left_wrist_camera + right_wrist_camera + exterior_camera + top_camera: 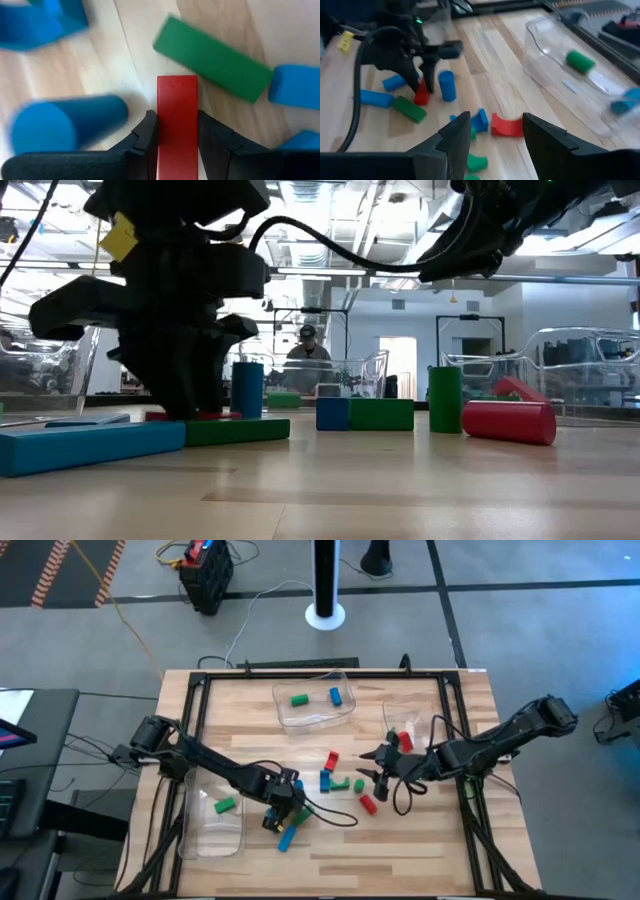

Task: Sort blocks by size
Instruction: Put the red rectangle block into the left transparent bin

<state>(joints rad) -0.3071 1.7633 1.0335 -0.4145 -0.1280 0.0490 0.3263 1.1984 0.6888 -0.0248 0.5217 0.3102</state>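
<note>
My left gripper [281, 813] stands near the table's front, shut on a red bar [177, 110]. Around it lie a green bar [212, 57], a long blue bar [90, 448] and an upright blue cylinder [247, 388]. My right gripper [373, 766] hovers open above the middle cluster: a red arch-shaped block [507, 125], a blue block [480, 120] and green pieces [475, 162]. A red cylinder [508, 422] lies on its side, and a green cylinder [445, 398] stands upright beside it. My left gripper pinches the red bar's two long sides [177, 131] between its two fingers [149, 131]. It comes steeply from above, and the bar runs out forward past the fingertips. In the low view the bar [195, 416] seems to lie flat on the table.
Clear trays stand at the far middle [315, 718] with a green and a blue block, at the right [392, 718] with a red block, and at the near left [215, 835] with a green block. A black frame [190, 730] borders the table. A person sits beyond the table [307, 345].
</note>
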